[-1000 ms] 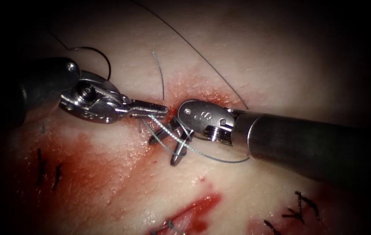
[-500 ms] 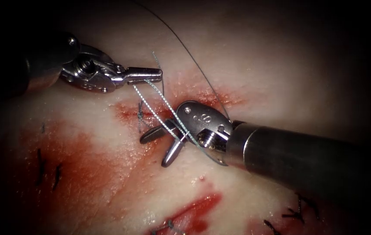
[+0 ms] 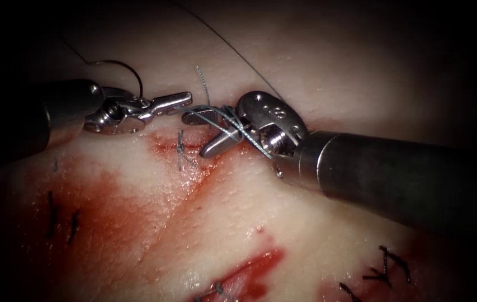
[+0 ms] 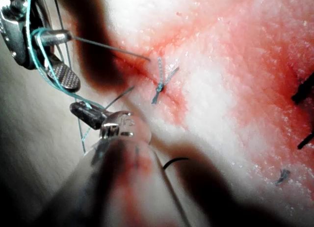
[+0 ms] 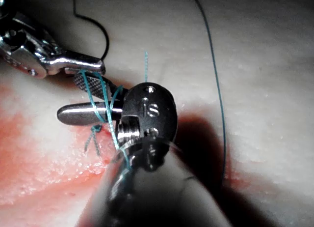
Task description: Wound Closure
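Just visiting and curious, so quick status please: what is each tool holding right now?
Left tool: fingers shut on thread. Right tool: fingers open, thread looped around them. Needle lies loose on tissue, left of the cut.

I find few readable marks. On the round wrist housing of my right end effector (image 3: 211,133) there are stamped characters, seen in the endoscope view and in the right wrist view (image 5: 82,96); they look like two small digits or letters, but I cannot make them out with certainty. A faint stamp also stands on the housing of my left end effector (image 4: 83,112); it is illegible. I read no other text.
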Robot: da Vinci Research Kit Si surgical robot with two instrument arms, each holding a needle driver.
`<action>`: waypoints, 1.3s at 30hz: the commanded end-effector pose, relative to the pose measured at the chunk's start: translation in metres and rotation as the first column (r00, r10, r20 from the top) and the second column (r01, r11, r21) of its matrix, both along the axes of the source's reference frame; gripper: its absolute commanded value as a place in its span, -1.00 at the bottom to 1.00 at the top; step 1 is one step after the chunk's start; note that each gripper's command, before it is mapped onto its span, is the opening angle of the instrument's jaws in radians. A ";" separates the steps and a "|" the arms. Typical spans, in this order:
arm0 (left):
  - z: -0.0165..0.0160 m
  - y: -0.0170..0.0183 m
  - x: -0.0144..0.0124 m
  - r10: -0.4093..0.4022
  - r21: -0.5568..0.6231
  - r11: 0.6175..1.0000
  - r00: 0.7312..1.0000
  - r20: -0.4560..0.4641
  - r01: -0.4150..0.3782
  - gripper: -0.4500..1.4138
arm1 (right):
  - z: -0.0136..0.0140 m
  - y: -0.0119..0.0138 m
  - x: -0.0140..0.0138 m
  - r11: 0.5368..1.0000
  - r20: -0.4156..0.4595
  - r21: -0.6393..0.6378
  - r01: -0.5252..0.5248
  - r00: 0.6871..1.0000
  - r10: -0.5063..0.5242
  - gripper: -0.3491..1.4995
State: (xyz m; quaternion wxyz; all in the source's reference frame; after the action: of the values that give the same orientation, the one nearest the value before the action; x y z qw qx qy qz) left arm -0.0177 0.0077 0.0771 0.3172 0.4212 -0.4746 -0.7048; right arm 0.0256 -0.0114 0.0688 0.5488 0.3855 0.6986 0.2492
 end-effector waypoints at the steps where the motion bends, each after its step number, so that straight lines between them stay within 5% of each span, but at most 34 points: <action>1: 0.0002 0.0008 -0.0004 -0.002 -0.005 1.000 1.000 0.007 0.002 -1.00 | 0.0004 0.0006 0.0005 1.000 -0.001 -0.003 0.001 1.000 -0.001 0.80; 8: -0.0019 0.0003 0.0007 -0.159 -0.103 0.978 0.971 0.179 0.179 -1.00 | 0.0003 0.0008 -0.0005 1.000 0.004 0.018 -0.020 1.000 0.020 0.80; 15: -0.0014 -0.0026 -0.0008 -0.179 -0.119 0.972 0.969 0.171 0.201 -1.00 | 0.0002 0.0010 -0.0005 0.999 0.002 0.031 -0.044 0.999 0.044 0.80; 24: -0.0027 -0.0007 -0.0010 -0.162 -0.078 0.980 0.964 0.209 0.181 -1.00 | 0.0006 0.0001 -0.0004 0.998 0.009 0.055 -0.010 1.000 0.009 0.80; 39: -0.0006 0.0020 -0.0014 -0.172 -0.078 0.979 0.964 0.202 0.191 -1.00 | -0.0005 -0.0023 -0.0001 0.991 0.021 0.102 0.092 0.995 -0.095 0.80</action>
State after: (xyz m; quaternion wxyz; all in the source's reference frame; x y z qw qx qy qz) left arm -0.0187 0.0090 0.0763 0.2231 0.4266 -0.5723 -0.6639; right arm 0.0245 -0.0141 0.0680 0.5495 0.4425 0.6576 0.2643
